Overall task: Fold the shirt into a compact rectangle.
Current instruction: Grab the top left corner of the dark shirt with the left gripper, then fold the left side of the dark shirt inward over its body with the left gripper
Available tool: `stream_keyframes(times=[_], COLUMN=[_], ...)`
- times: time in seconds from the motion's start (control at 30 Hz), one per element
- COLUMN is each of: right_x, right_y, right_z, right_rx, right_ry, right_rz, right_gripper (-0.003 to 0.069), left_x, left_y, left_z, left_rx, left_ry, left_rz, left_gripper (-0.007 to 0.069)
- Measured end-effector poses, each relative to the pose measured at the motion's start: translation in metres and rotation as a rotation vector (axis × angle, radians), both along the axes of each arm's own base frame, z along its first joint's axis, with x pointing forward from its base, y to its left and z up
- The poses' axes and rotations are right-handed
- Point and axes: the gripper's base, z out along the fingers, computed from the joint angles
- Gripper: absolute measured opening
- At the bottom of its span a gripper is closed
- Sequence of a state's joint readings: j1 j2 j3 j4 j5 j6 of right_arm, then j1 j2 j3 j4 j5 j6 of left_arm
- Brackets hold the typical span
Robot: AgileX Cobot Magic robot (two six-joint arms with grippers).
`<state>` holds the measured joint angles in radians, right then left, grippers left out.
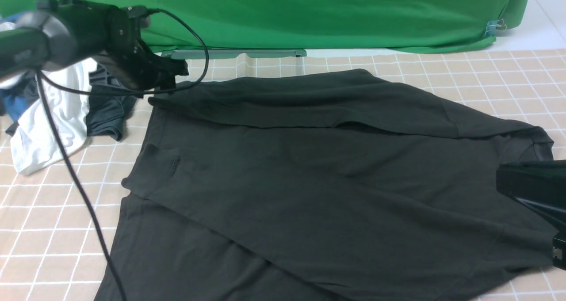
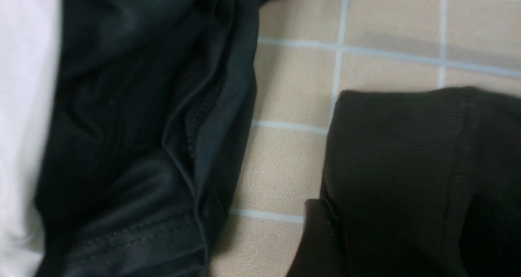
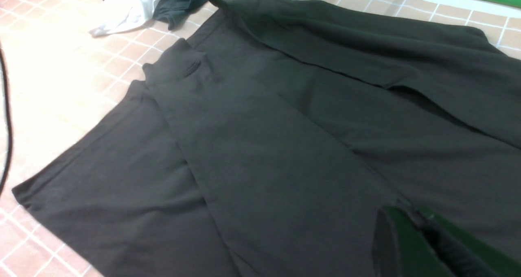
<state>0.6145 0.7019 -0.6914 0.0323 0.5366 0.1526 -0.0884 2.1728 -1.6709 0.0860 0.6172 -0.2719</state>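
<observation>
Left gripper (image 1: 176,69): jaws unclear; close on the cuff (image 2: 407,167) beneath them.
Right gripper (image 3: 419,233): clenched; stay still in the air above the shirt (image 1: 309,168).

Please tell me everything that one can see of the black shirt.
The shirt is black, of soft matte knit cloth, large and long-sleeved. It lies flat on the checked table, partly folded: both sleeves are laid across the body, ribbed cuffs toward the robot's left, collar toward its right. No print shows. The shut right pincer hovers well above it; whether it pinches cloth I cannot tell. The left pincer is at the far cuff.
</observation>
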Motion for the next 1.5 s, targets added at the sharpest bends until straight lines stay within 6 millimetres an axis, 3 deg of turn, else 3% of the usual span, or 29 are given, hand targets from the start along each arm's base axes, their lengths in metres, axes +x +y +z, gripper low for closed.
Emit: stream_keyframes(times=[0.27,0.33,0.43,0.53,0.6,0.73,0.77,0.87,1.0,1.13,1.4,1.5], right_x=[0.000,0.000,0.000,0.000,0.000,0.000,0.000,0.000,0.000,0.000,0.000,0.000], right_y=[0.000,0.000,0.000,0.000,0.000,0.000,0.000,0.000,0.000,0.000,0.000,0.000], right_z=[0.000,0.000,0.000,0.000,0.000,0.000,0.000,0.000,0.000,0.000,0.000,0.000], right_rx=[0.000,0.001,0.000,0.000,0.001,0.001,0.001,0.001,0.001,0.001,-0.001,-0.002], right_ry=[0.000,0.000,0.000,0.000,-0.001,-0.001,-0.001,-0.001,-0.001,-0.001,0.001,0.001], right_rz=[0.000,0.000,0.000,0.000,0.000,0.000,0.000,0.000,0.000,0.000,0.000,0.000], right_gripper=[0.0037,0.0037,0.0037,0.0037,0.0037,0.0037,0.0037,0.0038,0.0038,0.0038,0.0042,0.0042], left_x=[0.008,0.009,0.010,0.010,0.007,-0.001,-0.009,-0.021,-0.029,-0.026,-0.016,-0.019], left_y=[-0.002,-0.002,-0.002,-0.002,-0.002,-0.001,-0.001,0.001,0.003,0.003,0.000,-0.001], left_z=[-0.020,-0.022,-0.027,-0.024,-0.019,0.002,0.022,0.050,0.073,0.076,0.051,0.050], left_rx=[-0.027,-0.030,-0.018,-0.005,-0.001,0.014,0.036,0.047,0.073,0.081,0.059,0.051], left_ry=[0.030,0.026,0.031,0.038,0.050,0.073,0.094,0.103,0.073,0.032,0.051,0.081], left_rz=[0.030,0.033,0.013,-0.009,-0.017,-0.038,-0.072,-0.087,-0.094,-0.101,-0.108,-0.121], left_gripper=[0.0430,0.0398,0.0273,0.0080,0.0045,0.0036,0.0036,0.0036,0.0036,0.0036,0.0036,0.0036])
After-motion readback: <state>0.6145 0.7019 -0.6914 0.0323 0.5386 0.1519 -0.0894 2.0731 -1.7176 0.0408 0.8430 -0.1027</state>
